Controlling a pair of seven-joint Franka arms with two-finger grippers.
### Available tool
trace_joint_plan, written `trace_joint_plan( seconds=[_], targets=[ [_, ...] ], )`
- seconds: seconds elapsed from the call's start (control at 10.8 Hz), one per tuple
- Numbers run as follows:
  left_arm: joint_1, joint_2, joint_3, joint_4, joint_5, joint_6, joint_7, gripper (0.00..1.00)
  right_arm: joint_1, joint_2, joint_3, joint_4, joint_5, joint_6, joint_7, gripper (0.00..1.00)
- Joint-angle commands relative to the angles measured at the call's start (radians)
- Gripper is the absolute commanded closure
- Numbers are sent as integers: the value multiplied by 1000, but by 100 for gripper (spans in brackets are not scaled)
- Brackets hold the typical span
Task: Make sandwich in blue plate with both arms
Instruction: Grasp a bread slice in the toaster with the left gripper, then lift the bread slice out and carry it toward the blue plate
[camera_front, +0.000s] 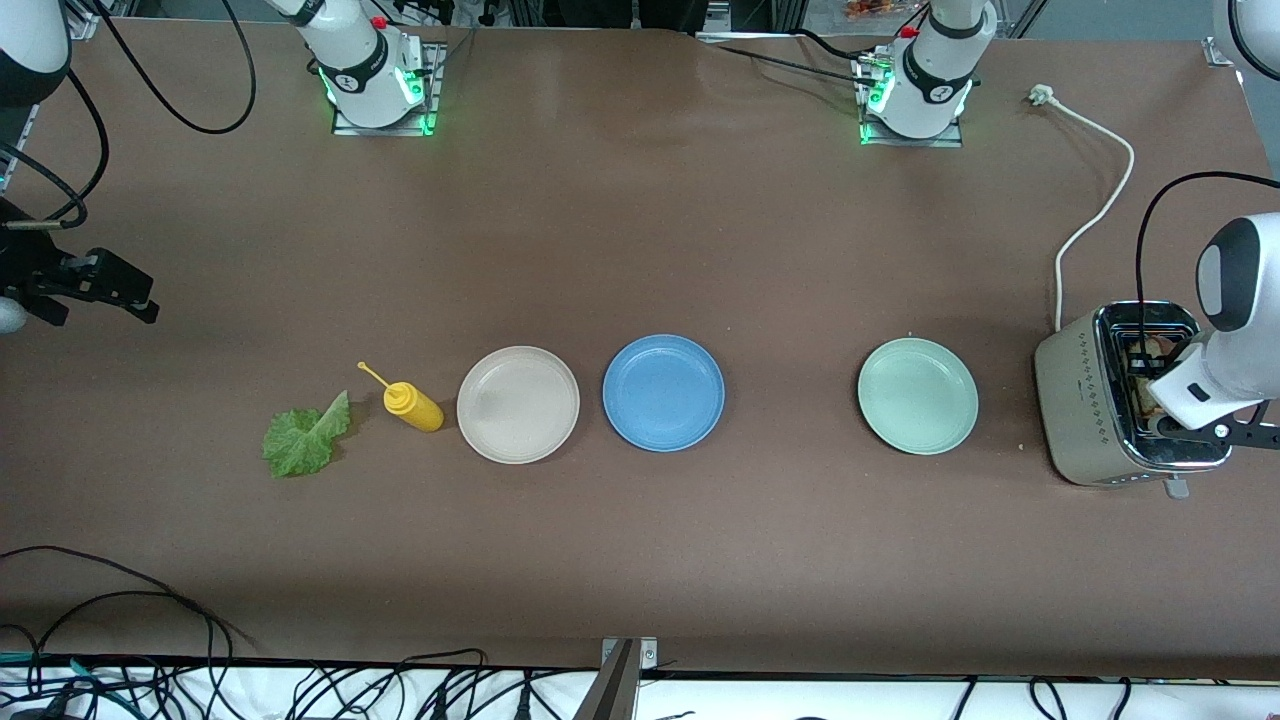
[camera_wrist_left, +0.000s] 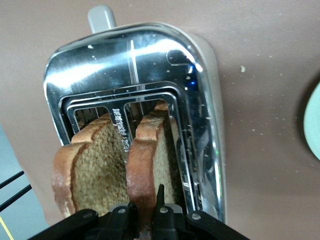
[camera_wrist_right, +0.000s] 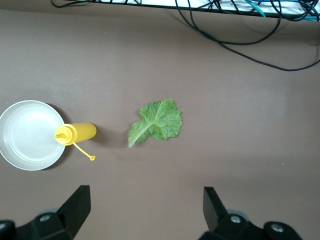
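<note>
2 bread slices (camera_wrist_left: 107, 165) in toaster (camera_wrist_left: 200, 100); left gripper (camera_wrist_left: 145, 210) clamps 1.

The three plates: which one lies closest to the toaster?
The pale green plate, toward the left arm's end of the table, beside the toaster. The blue plate and beige plate lie farther along the row.

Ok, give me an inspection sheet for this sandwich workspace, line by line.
Surface: brown table, crumbs beside toaster.
Job's things: blue plate bare; lettuce leaf on table; two bread slices in toaster.
Clutter: yellow squeeze bottle, beige plate, pale green plate.
Grippers: left gripper shut on one slice; right gripper open, waiting above the table.
Cables: toaster cord unplugged.
Surroundings: loose cables at table edge.
</note>
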Motion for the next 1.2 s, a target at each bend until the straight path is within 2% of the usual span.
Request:
trace_joint_plan(
  seconds=[0.0, 0.37, 0.74, 0.92, 1.11],
  targets=[
    [4, -74, -51, 2, 10, -72, 13, 100, -2, 8, 1, 21, 13, -6, -4, 0],
    [-16, -102, -137, 52, 29, -201, -1, 100, -2, 8, 1, 21, 13, -6, -4, 0],
    [-166, -104, -139, 179, 30, -383, -16, 100, 0, 8, 1, 21, 13, -6, -4, 0],
    [-220, -107, -141, 215, -3, -462, -17, 100, 1, 8, 1, 21, 13, -6, 0, 0],
    [-243, -113, -182, 218, -97, -491, -18, 100, 1, 8, 1, 21, 13, -6, -1, 0]
  ],
)
